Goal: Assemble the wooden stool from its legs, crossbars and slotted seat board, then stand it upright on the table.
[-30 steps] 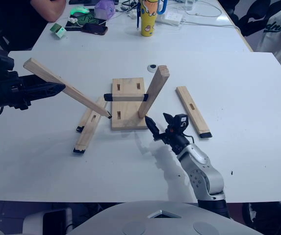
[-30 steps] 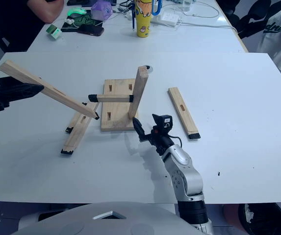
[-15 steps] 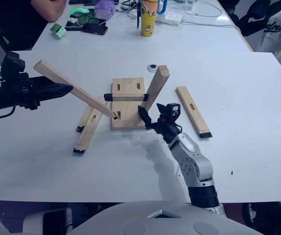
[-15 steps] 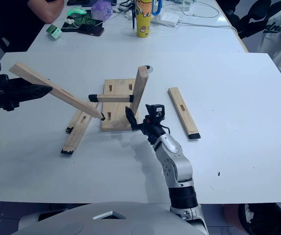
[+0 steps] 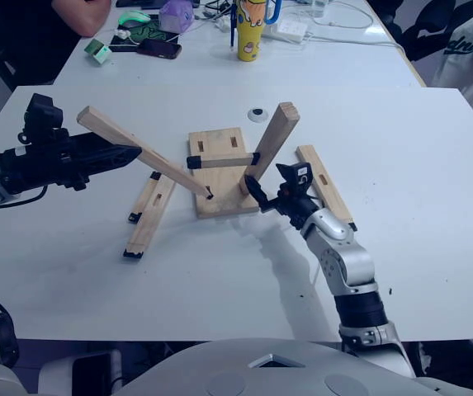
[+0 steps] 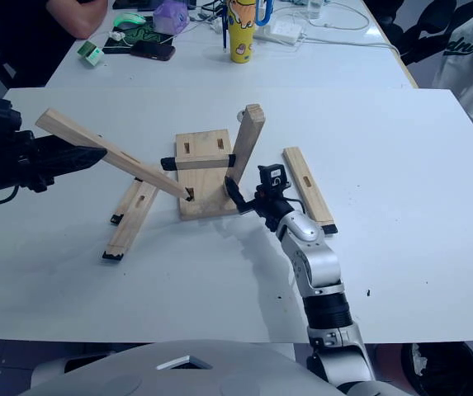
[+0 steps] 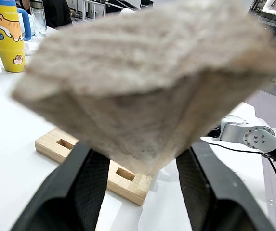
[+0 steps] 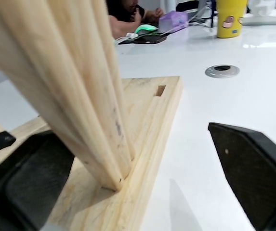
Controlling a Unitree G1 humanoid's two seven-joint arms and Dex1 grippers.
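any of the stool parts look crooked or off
The leg standing in the seat board leans well off upright, its top tipped rightward, with its crossbar jutting out over the board. Nothing looks broken.

Wood: seat board [image 5: 219, 169] was pale, bare and matt, with plain grain. The cut end of the held leg [image 7: 142, 82] looked rough and fibrous. The loose leg [image 5: 144, 227] at left carried a matt black end cap.

Robot: left gripper [image 5: 125, 154] fingers [image 7: 90, 185] were matt black with finely cross-hatched pads. The right gripper [image 5: 265, 191] was matt black and plastic-looking.

Other: table [image 5: 434, 165] was white and smooth with a faint sheen. The yellow mug [image 5: 250, 33], top centre, was glossy plastic.
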